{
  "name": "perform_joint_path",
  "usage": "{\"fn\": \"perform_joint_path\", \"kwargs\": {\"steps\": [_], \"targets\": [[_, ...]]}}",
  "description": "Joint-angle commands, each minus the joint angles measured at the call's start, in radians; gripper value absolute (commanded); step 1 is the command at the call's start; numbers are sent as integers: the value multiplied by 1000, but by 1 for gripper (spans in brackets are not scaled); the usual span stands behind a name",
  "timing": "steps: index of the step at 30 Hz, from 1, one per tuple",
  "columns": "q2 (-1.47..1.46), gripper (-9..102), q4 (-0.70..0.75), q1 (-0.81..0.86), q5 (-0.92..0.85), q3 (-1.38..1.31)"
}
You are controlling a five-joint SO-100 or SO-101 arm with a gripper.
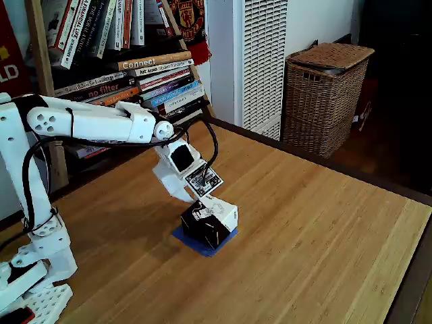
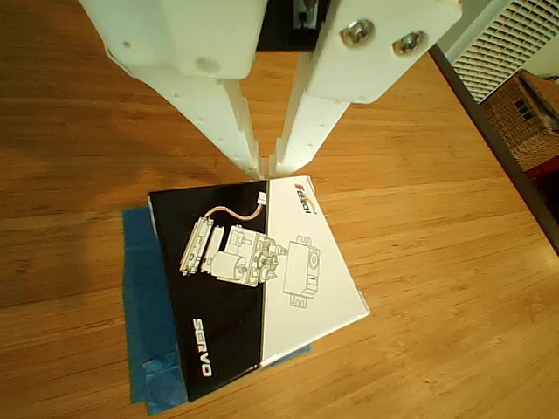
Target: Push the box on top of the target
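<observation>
Box (image 2: 253,288) top: "SERVO", red "Feetech". Book spines (image 1: 145,71): "Connect", "no filter".

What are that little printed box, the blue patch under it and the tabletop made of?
The box looks like smooth printed cardboard, with crisp folded edges. The blue patch seems matte tape, with overlapping strips. The table looks like varnished bamboo or wood, with striped grain and slight sheen.

**Box on the blue tape, arm bent over it**

The box (image 1: 209,221) sits on the target (image 1: 202,241), whose blue tape shows at the box's near and left edges. The white arm (image 1: 101,125) reaches from the left across the wooden surface (image 1: 324,229), its gripper (image 1: 202,200) down beside the box; the jaws cannot be made out. Behind stand a bookshelf (image 1: 128,61) and a wicker basket (image 1: 324,94).
</observation>
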Motion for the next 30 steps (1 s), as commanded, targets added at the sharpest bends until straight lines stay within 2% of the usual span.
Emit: {"fn": "perform_joint_path", "kwargs": {"steps": [1, 6, 14, 18, 25, 30], "targets": [[5, 0, -15, 12, 6, -40], [6, 0, -9, 9, 11, -41], [55, 0, 117, -17, 72, -137], [155, 0, 127, -28, 126, -137], [307, 0, 261, -40, 156, -216], [477, 0, 258, -41, 156, -187]]}}
